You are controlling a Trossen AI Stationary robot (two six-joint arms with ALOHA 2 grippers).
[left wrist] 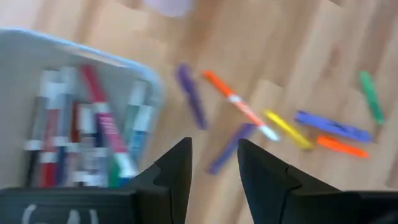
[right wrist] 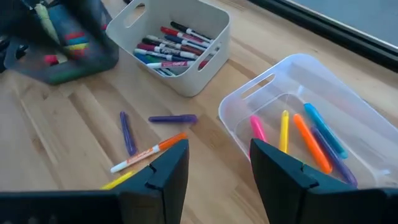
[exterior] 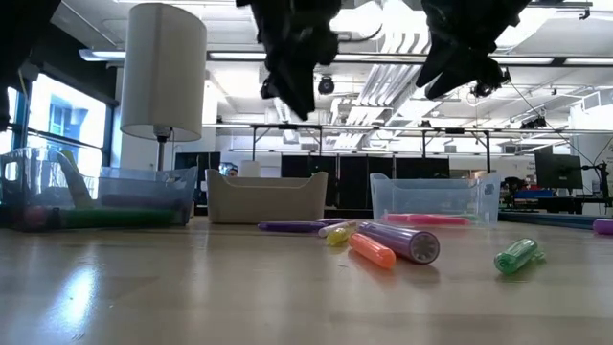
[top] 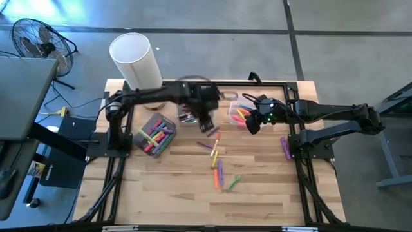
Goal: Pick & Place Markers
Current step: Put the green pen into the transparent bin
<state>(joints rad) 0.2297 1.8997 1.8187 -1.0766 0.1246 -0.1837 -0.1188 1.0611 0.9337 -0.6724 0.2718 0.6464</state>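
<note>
Right now the left claw [top: 207, 124] hangs spread and empty above the desk [top: 167, 187], just past the rim of the white bin [left wrist: 37, 56], which already holds a row of pens [left wrist: 93, 137]. From the left wrist view the nearest loose markers lie just beyond that bin: a purple one [left wrist: 191, 94], an orange-and-white pen [left wrist: 239, 106] and another purple one [left wrist: 230, 148] almost straight ahead of the claw's gap. That last one looks like the sensible next pick.

To do it well, the claw should turn until its fingers straddle the marker's thin width, not its length, then drop straight down with the jaws wide enough to clear both sides. The neighbours lie close and fan out at angles, so a sloppy descent could nudge them or trap two at once. These are round and will likely roll; closing on the middle of the barrel should keep it level when lifted.

The right claw [top: 253, 122] hovers spread and empty over the near edge of the clear bin [right wrist: 323, 81], where pink, yellow, orange and blue markers [right wrist: 298, 140] already lie. The two claws sit near each other, so the left one should keep to its own side.

Farther out, more markers are scattered mid-desk, including a green one [top: 234, 183], and one purple marker [top: 284, 147] lies apart by the right arm's base. A grey bin [top: 156, 134] of markers sits towards the left.
</note>
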